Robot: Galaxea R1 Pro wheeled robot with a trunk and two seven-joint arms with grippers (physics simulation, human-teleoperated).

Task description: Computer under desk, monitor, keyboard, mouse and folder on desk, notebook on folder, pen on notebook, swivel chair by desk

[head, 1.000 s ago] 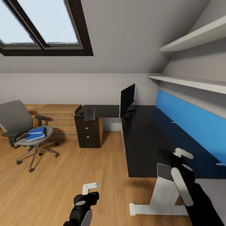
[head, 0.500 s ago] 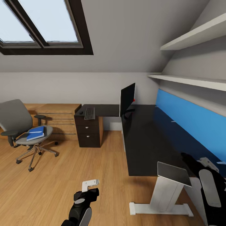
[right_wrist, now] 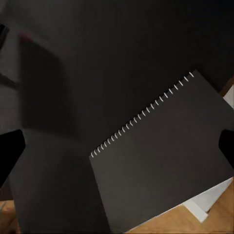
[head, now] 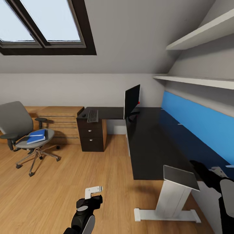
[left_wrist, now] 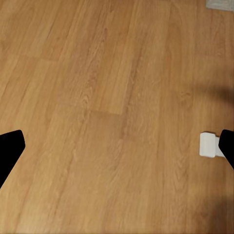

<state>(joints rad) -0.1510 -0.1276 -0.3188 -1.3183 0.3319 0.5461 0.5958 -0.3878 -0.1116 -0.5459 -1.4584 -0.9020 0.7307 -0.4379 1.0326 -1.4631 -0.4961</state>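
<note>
Table (head: 152, 143) ran long and glossy black along the blue back panel (head: 195, 125), with its short arm reaching toward the dark drawers (head: 90, 139). The monitor (head: 131, 101) stood upright at the inner corner of the top, seen nearly edge-on, and the keyboard (head: 92, 116) lay on the short arm above the drawers, a small dark mouse (head: 84, 116) just beside it. A dark spiral-bound notebook (right_wrist: 165, 161) rested at the near end of the top, one corner jutting past the edge over the white leg (head: 170, 201). Well apart on the wood floor (head: 58, 188), the swivel chair (head: 24, 136) carried the blue folder (head: 36, 136) on its seat, with a pen (head: 35, 135) lying across it. The left tool (head: 93, 191) hung low over the floor with its fingers spread. The right tool (head: 218, 171) hovered near the notebook at the table's near end, its jaws likewise spread wide and holding nothing.
</note>
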